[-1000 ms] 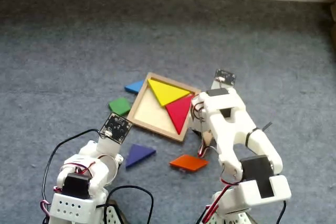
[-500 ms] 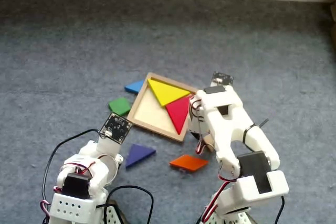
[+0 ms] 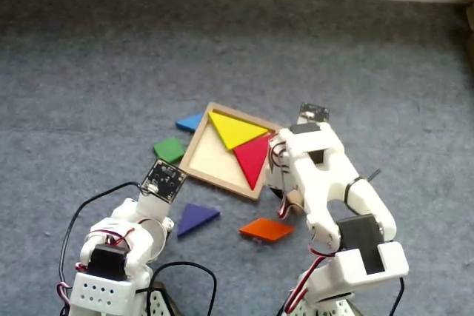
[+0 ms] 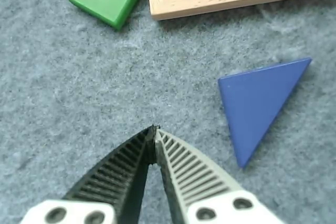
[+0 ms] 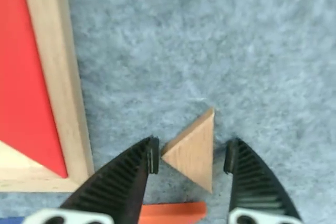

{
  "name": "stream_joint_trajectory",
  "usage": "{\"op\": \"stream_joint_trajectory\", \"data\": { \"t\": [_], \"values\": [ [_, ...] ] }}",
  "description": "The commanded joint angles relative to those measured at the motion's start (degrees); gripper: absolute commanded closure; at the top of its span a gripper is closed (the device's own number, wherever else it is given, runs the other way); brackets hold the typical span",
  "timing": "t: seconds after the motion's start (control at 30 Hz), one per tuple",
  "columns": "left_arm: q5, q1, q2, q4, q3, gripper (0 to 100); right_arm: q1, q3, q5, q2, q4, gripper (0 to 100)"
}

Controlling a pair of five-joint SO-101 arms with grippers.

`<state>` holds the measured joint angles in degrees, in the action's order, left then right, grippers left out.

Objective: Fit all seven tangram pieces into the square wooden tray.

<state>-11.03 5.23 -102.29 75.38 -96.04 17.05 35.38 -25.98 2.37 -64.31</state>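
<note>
Wooden triangle [image 5: 191, 156]: on the grey worktop [image 5: 210, 35], low centre of the right wrist frame, near the rim of the tray [image 5: 55, 77].
Right end effector [image 5: 190, 157]: wide open astride it, gripping nothing.
Left end effector [image 4: 154, 132]: closed and empty, near the blue triangle [image 4: 257, 100].
Risk: angled edges could squirt the piece out as the jaws close.

Grey felt mat [image 3: 111, 57] covers the table. Wooden tray [image 3: 218, 183] lies flat mid-mat, turned cornerwise. Green piece [image 3: 169, 150] is flat just off the tray's left corner, with a small gap. Light blue piece [image 3: 190, 121] sits against the tray's far-left edge; can't tell if it touches. Dark blue triangle [image 3: 196, 218] lies nearer the arms, apart from the tray. Orange piece [image 3: 266, 229] is to its right. Plain wood triangle [image 5: 192, 152] lies near the tray's rim, not touching, close to the orange piece.
</note>
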Motion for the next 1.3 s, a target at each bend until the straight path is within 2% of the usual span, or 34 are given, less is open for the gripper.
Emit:
{"op": "stream_joint_trajectory", "data": {
  "t": [0.0,0.17,0.33,0.6,0.87,1.03,1.27],
  "values": [
    [-0.26,0.75,-1.63,0.26,-1.10,99,-2.59,-0.13,1.14,-0.57,0.31,85.7],
    [-0.26,0.75,-1.63,0.26,-1.10,99,-2.51,-0.22,6.68,-0.92,0.04,92.8],
    [-0.26,0.75,-1.63,0.26,-1.10,99,-2.33,-1.01,6.95,-1.19,-3.03,93.2],
    [-0.26,0.75,-1.63,0.26,-1.10,99,2.42,-13.23,6.42,-1.01,-11.21,93.2],
    [-0.26,0.75,-1.63,0.26,-1.10,99,10.07,-19.65,-10.73,-0.48,-9.80,93.2],
    [-0.26,0.75,-1.63,0.26,-1.10,99,12.88,-20.26,-21.19,-0.48,0.92,93.2],
    [-0.26,0.75,-1.63,0.26,-1.10,99,14.29,-12.97,-27.08,-0.40,15.16,93.0]
  ]
}}
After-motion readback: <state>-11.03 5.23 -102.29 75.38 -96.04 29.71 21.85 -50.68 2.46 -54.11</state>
